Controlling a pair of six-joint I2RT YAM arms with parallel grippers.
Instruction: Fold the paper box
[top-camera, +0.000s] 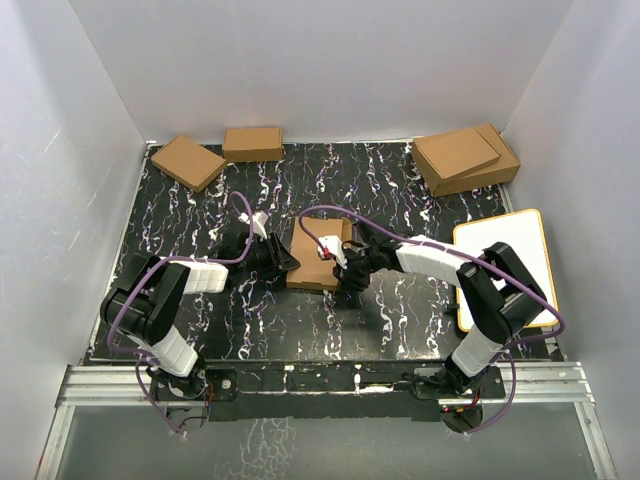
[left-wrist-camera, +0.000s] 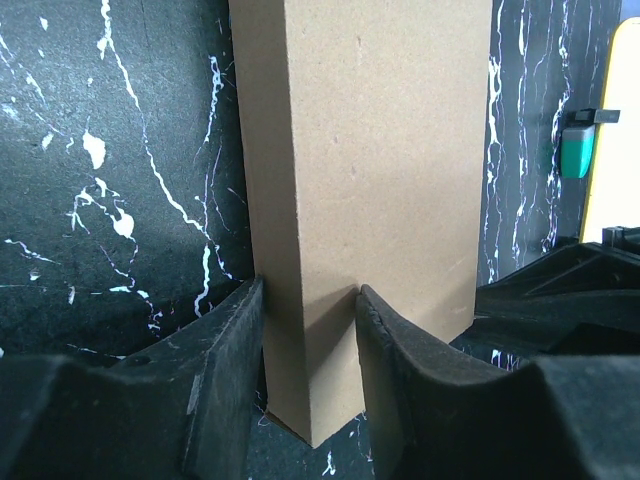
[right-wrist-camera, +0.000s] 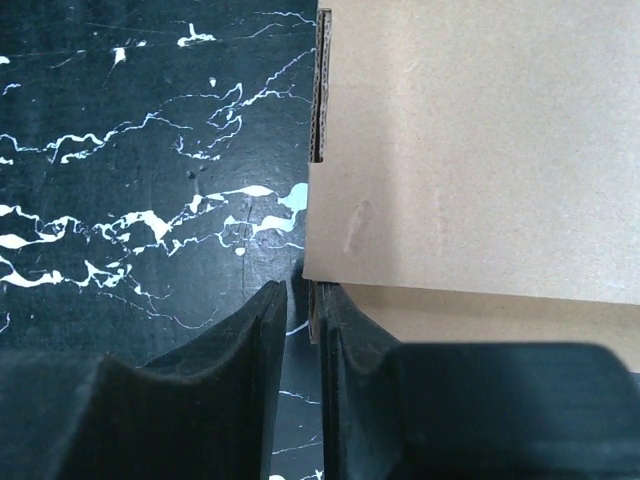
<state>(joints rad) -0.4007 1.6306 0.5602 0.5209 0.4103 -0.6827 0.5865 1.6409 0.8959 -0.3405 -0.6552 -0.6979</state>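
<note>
paper box (left-wrist-camera: 360, 150) pinched in left hand (left-wrist-camera: 308, 345), right hand (right-wrist-camera: 303, 335) grip unclear

The box (top-camera: 318, 255) lies on the table (top-camera: 200, 220) between the two claws. The left claw (top-camera: 285, 258) is at its left side. The box's near corner stands between that claw's fingers (left-wrist-camera: 230, 380), and the rest runs straight ahead of it. The right claw (top-camera: 345, 272) is at the box's right side. The box's edge sits in the narrow gap between its fingers (right-wrist-camera: 265, 340), and the panel spreads ahead and to its right. Well beyond the left claw, by the far wall, lie two small boxes (top-camera: 188, 162), near each other. Well beyond the right claw is a stack (top-camera: 465, 158) of two boxes. A board (top-camera: 505, 265) lies on the right claw's outer side, under its arm.
</note>
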